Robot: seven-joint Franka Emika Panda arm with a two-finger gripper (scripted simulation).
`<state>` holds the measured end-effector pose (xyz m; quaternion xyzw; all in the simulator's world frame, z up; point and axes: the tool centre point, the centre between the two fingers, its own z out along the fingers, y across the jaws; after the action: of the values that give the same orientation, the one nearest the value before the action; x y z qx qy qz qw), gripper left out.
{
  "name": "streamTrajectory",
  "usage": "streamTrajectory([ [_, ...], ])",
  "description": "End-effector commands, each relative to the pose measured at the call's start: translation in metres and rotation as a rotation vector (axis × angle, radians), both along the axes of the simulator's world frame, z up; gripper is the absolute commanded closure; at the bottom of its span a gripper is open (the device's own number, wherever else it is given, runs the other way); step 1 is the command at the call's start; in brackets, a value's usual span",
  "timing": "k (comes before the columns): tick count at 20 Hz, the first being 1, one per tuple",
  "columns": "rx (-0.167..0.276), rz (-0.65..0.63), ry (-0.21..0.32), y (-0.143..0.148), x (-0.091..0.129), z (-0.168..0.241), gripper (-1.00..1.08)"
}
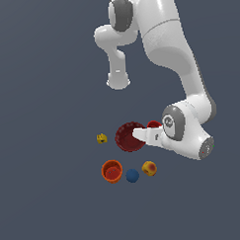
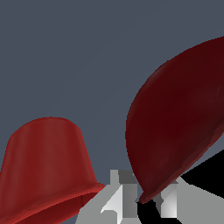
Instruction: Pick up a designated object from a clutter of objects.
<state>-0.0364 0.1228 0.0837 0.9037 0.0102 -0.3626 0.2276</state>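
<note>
The wide dark-red bowl (image 1: 126, 137) is in the middle of the clutter, and it fills one side of the wrist view (image 2: 175, 127), where it looks tilted. My gripper (image 1: 136, 135) reaches in from the exterior view's right, and its fingers are closed on the bowl's rim. In the wrist view the rim edge sits between the two grey fingers (image 2: 117, 197) of the gripper (image 2: 144, 197). I cannot tell whether the bowl is off the floor. The small bright-red cup (image 1: 154, 124) stands just behind the gripper, and it also shows in the wrist view (image 2: 46, 168).
An orange cup (image 1: 112, 171), a blue ball (image 1: 132, 176) and a yellow-red ball (image 1: 149, 168) lie in a row in front of the bowl. A tiny yellow block (image 1: 101, 138) lies to the exterior view's left of the bowl. The floor is plain grey.
</note>
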Motion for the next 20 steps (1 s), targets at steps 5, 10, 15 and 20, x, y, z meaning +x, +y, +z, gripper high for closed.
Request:
streamTrajectory([
  [5, 0.000, -0.001, -0.002, -0.017, -0.015, 0.047, 1.08],
  [10, 0.000, -0.001, -0.002, -0.034, -0.031, 0.092, 1.08],
  [15, 0.000, -0.002, -0.001, -0.051, -0.047, 0.141, 1.08],
  [20, 0.000, -0.002, -0.001, -0.070, -0.064, 0.193, 1.08],
])
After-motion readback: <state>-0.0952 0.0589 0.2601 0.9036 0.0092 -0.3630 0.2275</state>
